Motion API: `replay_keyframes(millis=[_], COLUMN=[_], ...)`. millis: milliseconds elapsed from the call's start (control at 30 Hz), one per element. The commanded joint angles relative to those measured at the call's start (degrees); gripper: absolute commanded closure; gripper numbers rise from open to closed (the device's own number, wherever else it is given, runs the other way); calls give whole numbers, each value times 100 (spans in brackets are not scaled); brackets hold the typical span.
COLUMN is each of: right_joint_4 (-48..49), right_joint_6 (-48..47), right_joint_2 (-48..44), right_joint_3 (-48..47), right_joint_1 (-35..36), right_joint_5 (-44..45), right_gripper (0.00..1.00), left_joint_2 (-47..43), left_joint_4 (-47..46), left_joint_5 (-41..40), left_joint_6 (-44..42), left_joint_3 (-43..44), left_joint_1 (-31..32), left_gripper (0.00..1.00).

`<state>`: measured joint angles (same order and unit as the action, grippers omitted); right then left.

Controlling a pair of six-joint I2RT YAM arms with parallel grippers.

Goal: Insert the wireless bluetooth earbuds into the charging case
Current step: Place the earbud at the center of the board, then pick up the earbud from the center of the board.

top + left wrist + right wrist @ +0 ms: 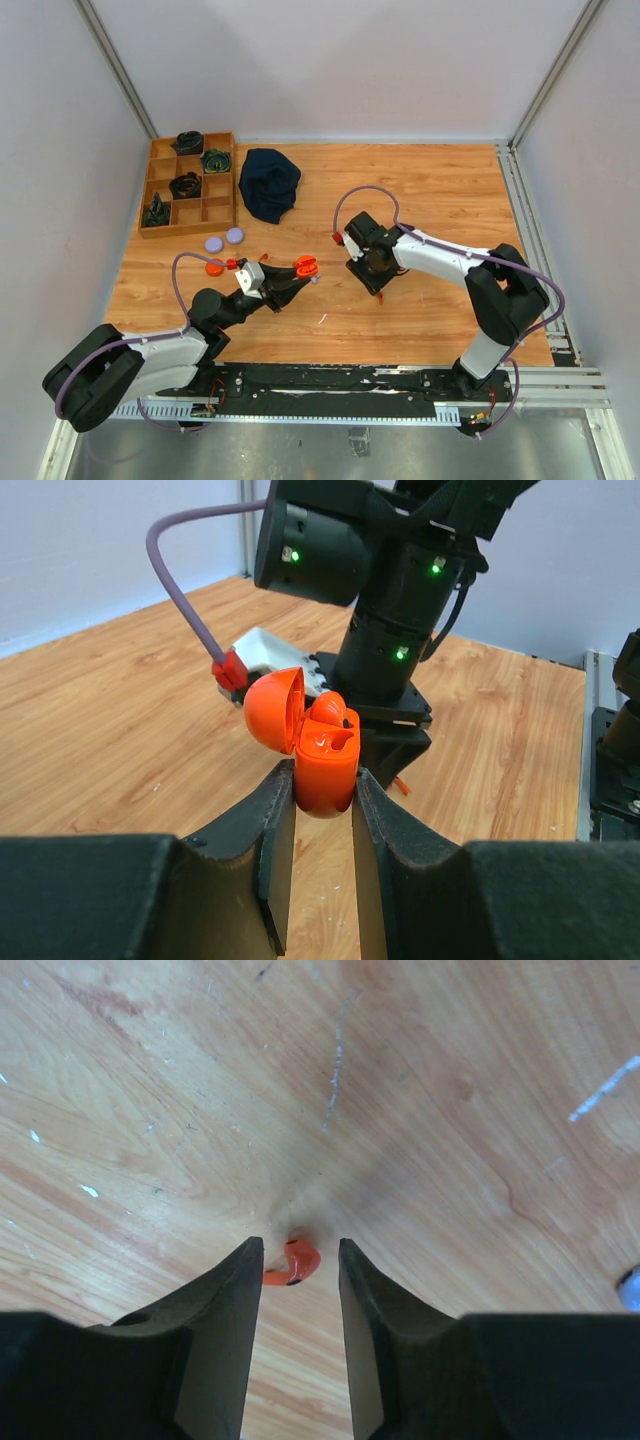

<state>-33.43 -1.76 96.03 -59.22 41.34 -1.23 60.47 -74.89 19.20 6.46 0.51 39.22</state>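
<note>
While the left gripper point(323, 790) stands clamped on the lower body of the orange charging case point(328, 750), with the lid point(272, 710) hinged open and the wells facing up, the right gripper point(298, 1248) points down at the table point(450, 1110). Its jaws are a little apart and nothing is clamped. One orange earbud point(291, 1263) lies on the wood between them, close against one finger and clear of the other. Whether any well is already filled: cannot tell.

Risks, as judged:
- The earbud sits off-centre in the gap. Closing may shove it sideways or catch only its end, so it twists or squirts out.
- The piece is tiny and looks smooth. A marginal pinch could drop it on the way to the case.
- If the bud comes up misaligned with its well, pressing it in could tilt the case in its narrow hold.
- A finger brushing the lid could swing it shut.
- The arms work close together, so they could collide on approach.
</note>
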Motion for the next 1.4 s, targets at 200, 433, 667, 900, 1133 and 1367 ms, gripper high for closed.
replay_keyframes(millis=[200, 433, 667, 900, 1133, 1367], right_joint_4=[-410, -344, -157, 40, 120, 246], right_joint_6=[2051, 2441, 2578, 2611, 2603, 2457], right_joint_2=[-339, -302, -93, 68, 127, -148], right_joint_3=[-165, 58, 229, 370, 458, 501], right_joint_1=[88, 83, 24, -34, -71, -25], right_joint_5=[655, 753, 791, 719, 817, 830], right_gripper=[59, 57, 62, 66, 72, 78], left_joint_2=[-52, -105, -120, -99, -86, -96], left_joint_4=[-229, -189, -159, -131, -158, -182], left_joint_5=[-1, 16, 30, 35, 73, 7], left_joint_6=[-31, -22, -11, -23, -5, -35], left_joint_3=[-25, -16, -7, 10, 19, -16], left_joint_1=[33, 33, 34, 33, 33, 33], left_gripper=[100, 100, 100, 100, 100, 100])
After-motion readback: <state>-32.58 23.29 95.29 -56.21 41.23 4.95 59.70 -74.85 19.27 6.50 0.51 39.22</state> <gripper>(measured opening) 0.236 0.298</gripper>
